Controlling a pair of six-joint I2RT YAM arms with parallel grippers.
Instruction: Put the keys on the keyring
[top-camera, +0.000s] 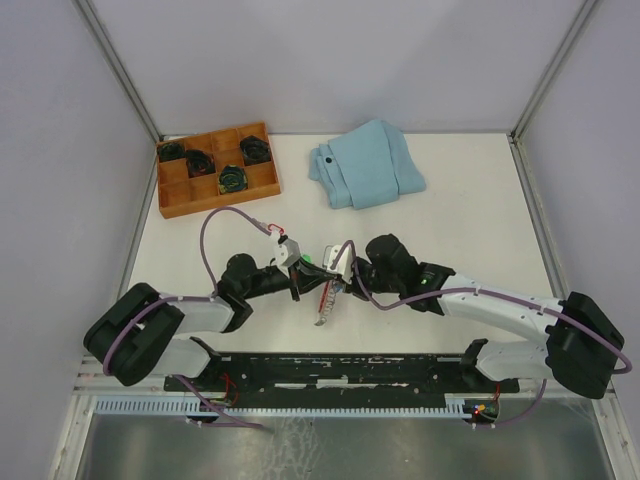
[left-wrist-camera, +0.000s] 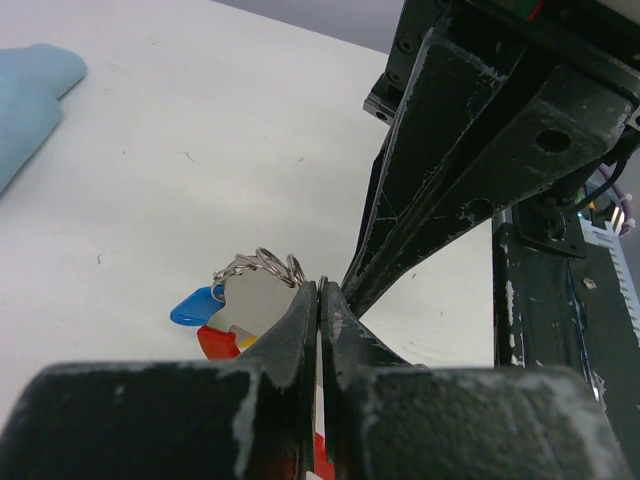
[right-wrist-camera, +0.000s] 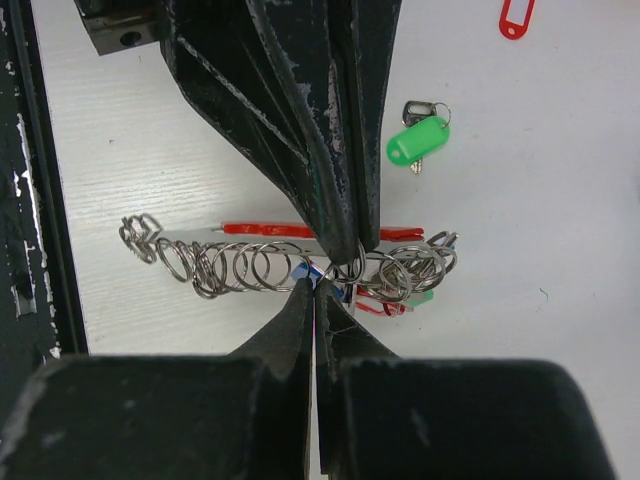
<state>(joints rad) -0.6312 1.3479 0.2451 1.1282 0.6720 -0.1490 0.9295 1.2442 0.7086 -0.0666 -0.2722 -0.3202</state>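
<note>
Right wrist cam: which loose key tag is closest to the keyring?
The green tag, lying free on the table just beyond the keyring. The only other loose one, the red tag, sits farther off at the frame's top edge.

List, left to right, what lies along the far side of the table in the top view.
Wooden compartment tray → folded light-blue cloth
</note>
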